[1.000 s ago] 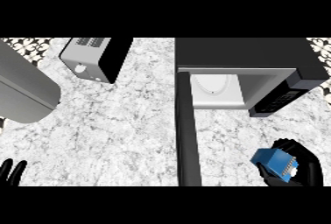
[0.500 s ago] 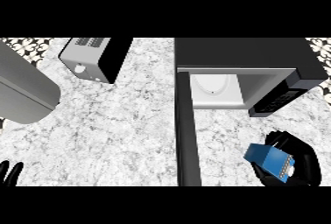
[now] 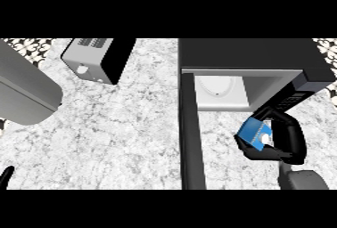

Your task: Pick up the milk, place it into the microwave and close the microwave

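A blue milk carton (image 3: 255, 132) is held above the counter, tilted, with my right hand (image 3: 284, 141) shut round it. It hangs just in front of the microwave (image 3: 253, 55), near the lower right corner of the open cavity (image 3: 222, 91). The white cavity has a round plate inside. The microwave's dark door (image 3: 191, 133) stands open, swung out toward me as a long strip left of the carton. Only a fingertip of my left hand (image 3: 6, 173) shows at the lower left edge.
A silver and black toaster (image 3: 95, 60) stands at the back of the marble counter (image 3: 112, 133). A large grey rounded object (image 3: 23, 95) lies at the left. The microwave's control panel (image 3: 293, 95) is beside my right hand.
My right hand has carried the milk carton up and away from me, from the lower right toward the microwave's opening. The left hand has sunk further out of view.
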